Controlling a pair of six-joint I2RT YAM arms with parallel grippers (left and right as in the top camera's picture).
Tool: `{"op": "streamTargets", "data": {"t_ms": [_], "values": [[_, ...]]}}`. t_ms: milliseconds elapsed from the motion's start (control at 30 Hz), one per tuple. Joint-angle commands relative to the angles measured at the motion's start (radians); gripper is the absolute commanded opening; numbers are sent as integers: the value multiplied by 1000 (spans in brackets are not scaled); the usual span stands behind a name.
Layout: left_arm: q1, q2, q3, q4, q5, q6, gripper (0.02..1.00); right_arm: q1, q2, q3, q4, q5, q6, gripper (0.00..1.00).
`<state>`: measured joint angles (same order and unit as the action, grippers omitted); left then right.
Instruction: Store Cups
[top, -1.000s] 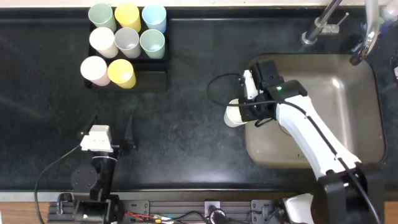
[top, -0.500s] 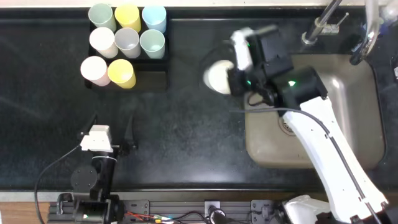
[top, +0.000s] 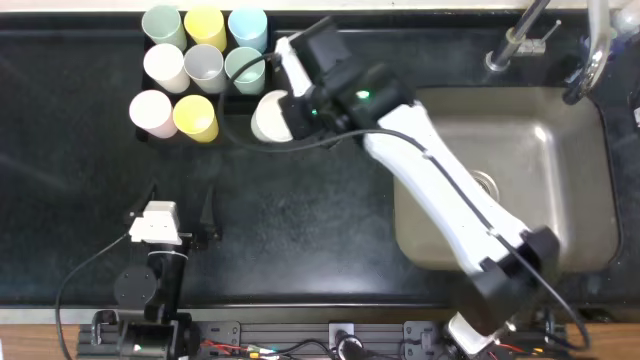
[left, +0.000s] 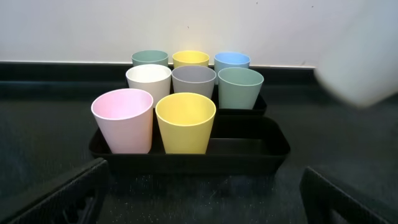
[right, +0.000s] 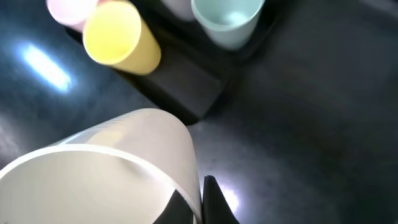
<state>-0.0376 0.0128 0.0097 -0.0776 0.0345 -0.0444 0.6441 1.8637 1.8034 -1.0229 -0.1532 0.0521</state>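
- A black, speckled countertop runs across the whole scene from left to right.
- A black tray lies flat on the countertop at the far left, close to the far edge.
- A steel sink is set into the countertop on the right, well apart from the tray.
- A metal faucet stands on the countertop's far strip, just behind the sink.
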Motion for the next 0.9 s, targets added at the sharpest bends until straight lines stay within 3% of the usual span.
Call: {"op": "streamTargets", "data": {"t_ms": [33, 233, 700, 900], "values": [[4, -10, -2, -3, 16, 22, 1000, 36, 50, 23, 41, -4, 67, 42], [4, -10, -2, -3, 16, 22, 1000, 64, 128, 23, 115, 0, 119, 45], [4, -10, -2, -3, 16, 22, 1000, 81, 187, 23, 239, 151, 208, 42], [4, -10, -2, -3, 16, 22, 998, 81, 224, 24, 279, 154, 241, 42]]}}
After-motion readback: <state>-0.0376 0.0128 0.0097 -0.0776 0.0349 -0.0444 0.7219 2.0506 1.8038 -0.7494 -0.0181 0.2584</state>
